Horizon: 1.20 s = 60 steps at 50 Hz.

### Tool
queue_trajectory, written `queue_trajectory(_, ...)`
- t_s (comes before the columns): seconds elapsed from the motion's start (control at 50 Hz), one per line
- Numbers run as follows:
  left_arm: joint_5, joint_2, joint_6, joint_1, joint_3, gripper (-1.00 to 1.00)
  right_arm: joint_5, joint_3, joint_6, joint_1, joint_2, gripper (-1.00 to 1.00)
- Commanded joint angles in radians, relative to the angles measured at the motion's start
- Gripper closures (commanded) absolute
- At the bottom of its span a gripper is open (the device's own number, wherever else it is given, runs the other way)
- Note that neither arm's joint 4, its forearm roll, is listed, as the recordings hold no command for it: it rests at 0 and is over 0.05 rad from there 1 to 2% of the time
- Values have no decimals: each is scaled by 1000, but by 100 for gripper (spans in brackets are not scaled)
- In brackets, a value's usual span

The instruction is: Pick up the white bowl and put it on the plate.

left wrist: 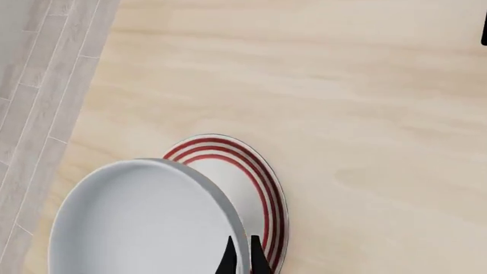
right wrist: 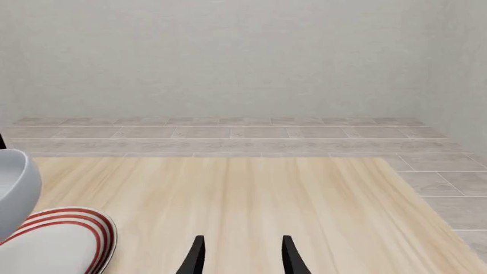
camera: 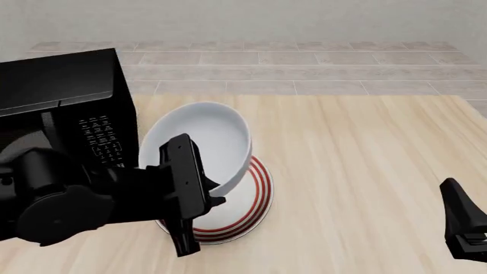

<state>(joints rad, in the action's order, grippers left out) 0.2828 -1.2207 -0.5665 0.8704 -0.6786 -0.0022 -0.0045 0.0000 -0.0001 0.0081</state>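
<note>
The white bowl [left wrist: 137,222] [camera: 202,137] is tilted and sits over the plate [left wrist: 263,177] [camera: 257,197], a flat white plate with red rings. I cannot tell whether the bowl's base touches the plate. My left gripper [left wrist: 241,260] [camera: 215,198] is shut on the bowl's near rim, one finger inside and one outside. My right gripper [right wrist: 242,257] [camera: 464,228] stands open and empty at the near right, well away from both. The right wrist view catches the bowl's edge [right wrist: 11,188] and the plate [right wrist: 65,240].
A black microwave [camera: 68,108] stands at the table's left, close beside the bowl and plate. The wooden table [camera: 365,160] ends at a tiled floor strip and grey wall behind.
</note>
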Motion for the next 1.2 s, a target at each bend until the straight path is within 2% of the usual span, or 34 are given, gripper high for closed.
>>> queue_trajectory(0.02, -24, -7, 5, -9, 3, 100, 0, 0, 0, 0, -1, -100)
queue_trajectory(0.7, -126, -90, 67, 27, 42, 100, 0, 0, 0, 0, -1, -100)
queue_trajectory(1.2, -173, -127, 85, 17, 51, 100, 0, 0, 0, 0, -1, -100)
